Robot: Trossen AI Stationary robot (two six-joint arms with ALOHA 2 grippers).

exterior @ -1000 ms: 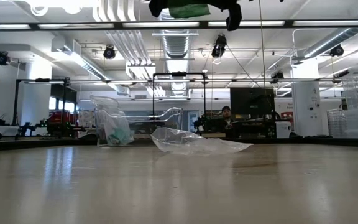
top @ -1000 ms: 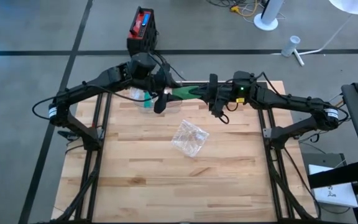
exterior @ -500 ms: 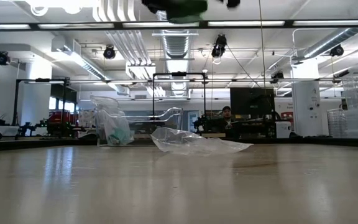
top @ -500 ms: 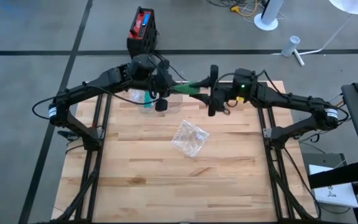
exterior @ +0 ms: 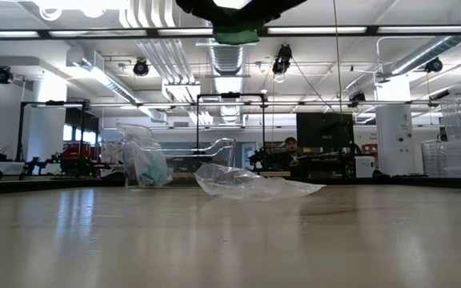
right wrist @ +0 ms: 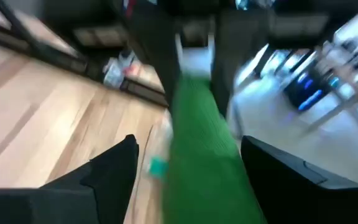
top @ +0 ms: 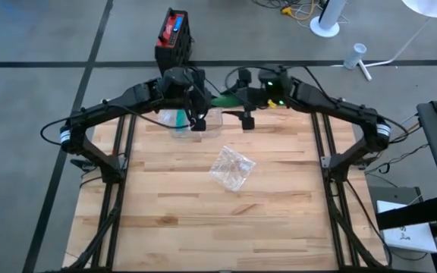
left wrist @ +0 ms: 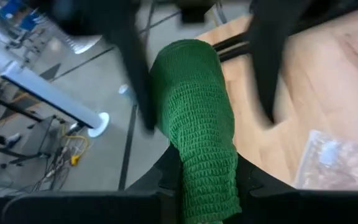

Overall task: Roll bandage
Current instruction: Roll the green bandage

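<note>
The table [top: 203,220] serves as the landmark: its near half is bare wood planks. Near the middle of the table lies a crumpled clear plastic bag [top: 231,167], flat on the wood and touched by neither arm; in the low view the same bag [exterior: 250,182] sits as a low transparent heap. Farther back, close to the table's far edge and left of the bag, stands a clear plastic container [top: 182,121] with something pale green inside it; in the low view it shows as a transparent tub [exterior: 146,164] behind and left of the bag.

Above that far edge the two arms meet, both well clear of the wood. The left gripper [top: 196,114] hangs over the container, and in the left wrist view its two dark fingers [left wrist: 166,177] are clamped on the near end of the green bandage [left wrist: 197,124], a knitted strip that stretches away from them. The right gripper [top: 243,102] is just to the right, over the table's far edge. In the right wrist view its fingers [right wrist: 114,168] stand wide apart on either side of the bandage [right wrist: 204,143] without pressing on it, so it holds nothing. In the high view the bandage [top: 222,99] shows as a short green stretch between the two grippers, and in the low view it is a green lump [exterior: 234,36] high above the table.

Beyond the table's far edge, a red and black box [top: 174,34] rests on the grey floor.
</note>
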